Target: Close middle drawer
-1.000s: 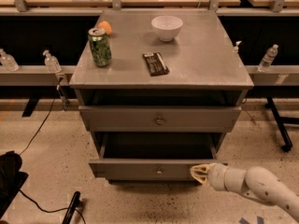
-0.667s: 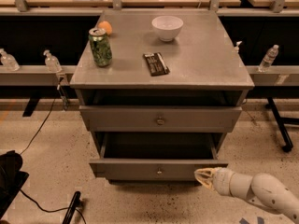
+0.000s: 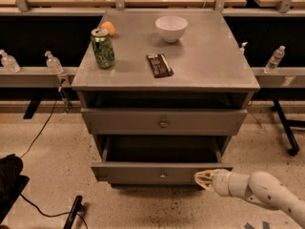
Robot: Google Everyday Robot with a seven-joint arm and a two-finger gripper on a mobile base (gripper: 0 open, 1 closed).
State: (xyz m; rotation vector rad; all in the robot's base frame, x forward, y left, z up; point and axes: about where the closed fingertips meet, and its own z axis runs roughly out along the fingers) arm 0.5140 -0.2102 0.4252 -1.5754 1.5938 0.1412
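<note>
The middle drawer (image 3: 143, 173) is pulled out of the grey cabinet, its dark inside showing. It has a low flat front with a small round knob (image 3: 162, 175). My gripper (image 3: 203, 179) comes in from the lower right on a white arm. It sits at the right end of this drawer's front panel, touching it or very close. The drawer above (image 3: 163, 121), with the taller front, stands nearly shut.
On the cabinet top (image 3: 209, 70) are a green can (image 3: 103, 48), an orange (image 3: 108, 28), a white bowl (image 3: 171, 28) and a dark snack bar (image 3: 159, 65). Plastic bottles stand on rails at left (image 3: 53, 62) and right (image 3: 276, 58). A black cable (image 3: 38, 137) lies on the floor at left.
My gripper has dropped slightly and stays at the right end of the drawer front. The drawer stands about as far out as before.
</note>
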